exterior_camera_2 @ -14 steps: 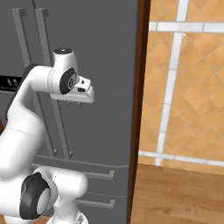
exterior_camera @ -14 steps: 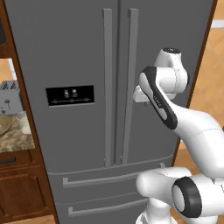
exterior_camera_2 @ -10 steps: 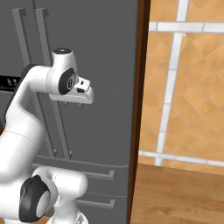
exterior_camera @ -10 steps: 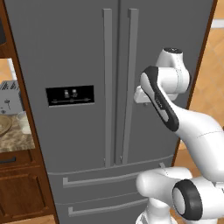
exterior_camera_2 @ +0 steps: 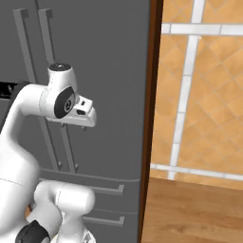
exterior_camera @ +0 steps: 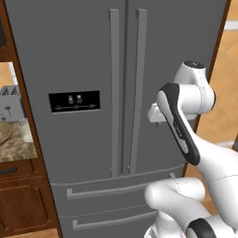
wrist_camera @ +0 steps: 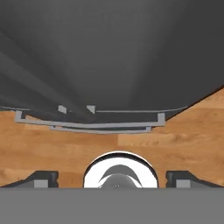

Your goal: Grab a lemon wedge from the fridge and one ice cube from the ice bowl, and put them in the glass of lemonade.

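The fridge (exterior_camera: 93,56) stands shut, its two long handles (exterior_camera: 126,93) side by side at the middle, with a black dispenser panel (exterior_camera: 74,101) on the left door. My gripper (exterior_camera_2: 73,126) hangs open and empty in front of the right door, pointing down. In the hand view the gripper (wrist_camera: 112,177) looks down the fridge front to its drawer handles (wrist_camera: 92,124). The glass of lemonade (exterior_camera: 25,130) and the rim of the ice bowl (exterior_camera: 3,133) sit on the counter at the far left. The lemon wedge and the ice cube are hidden.
A toaster (exterior_camera: 8,103) stands behind the glass on the stone counter (exterior_camera: 18,149), above brown cabinets (exterior_camera: 23,200). Right of the fridge a brown side panel (exterior_camera_2: 151,118) meets a tiled wall (exterior_camera_2: 204,85) and wooden floor (exterior_camera_2: 190,213).
The hand has dropped a little in front of the right fridge door. The fridge and the counter things have not shifted.
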You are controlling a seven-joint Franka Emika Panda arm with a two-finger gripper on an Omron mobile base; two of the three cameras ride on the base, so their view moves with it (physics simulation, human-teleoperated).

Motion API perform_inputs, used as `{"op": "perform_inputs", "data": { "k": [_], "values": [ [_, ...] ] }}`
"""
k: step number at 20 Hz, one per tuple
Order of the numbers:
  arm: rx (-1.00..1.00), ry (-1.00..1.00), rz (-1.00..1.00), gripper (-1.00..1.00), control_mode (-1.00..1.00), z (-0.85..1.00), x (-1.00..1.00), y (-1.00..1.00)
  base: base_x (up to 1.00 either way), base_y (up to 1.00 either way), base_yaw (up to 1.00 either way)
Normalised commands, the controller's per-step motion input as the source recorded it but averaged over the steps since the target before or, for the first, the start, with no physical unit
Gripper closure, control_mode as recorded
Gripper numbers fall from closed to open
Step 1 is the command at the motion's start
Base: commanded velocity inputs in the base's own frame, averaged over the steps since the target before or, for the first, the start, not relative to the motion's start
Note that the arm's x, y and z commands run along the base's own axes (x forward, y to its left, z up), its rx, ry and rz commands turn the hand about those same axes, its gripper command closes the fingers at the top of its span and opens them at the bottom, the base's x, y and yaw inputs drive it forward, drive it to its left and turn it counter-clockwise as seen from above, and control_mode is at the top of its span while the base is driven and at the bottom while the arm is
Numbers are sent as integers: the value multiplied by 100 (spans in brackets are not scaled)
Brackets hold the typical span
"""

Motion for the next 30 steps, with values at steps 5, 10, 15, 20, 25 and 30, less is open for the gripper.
{"op": "perform_inputs", "data": {
  "k": [5,10,15,20,25,30],
  "values": [
    [0,0,0,-100,100,0,-3,0,-10,6,1],
    [0,0,0,-100,100,0,0,0,-36,92,14],
    [0,0,0,-100,100,0,0,0,8,100,1],
    [0,0,0,-100,100,0,0,0,18,100,0],
    [0,0,0,-100,100,0,0,0,38,100,0],
    [0,0,0,-100,100,0,0,0,55,77,-1]
  ]
}}
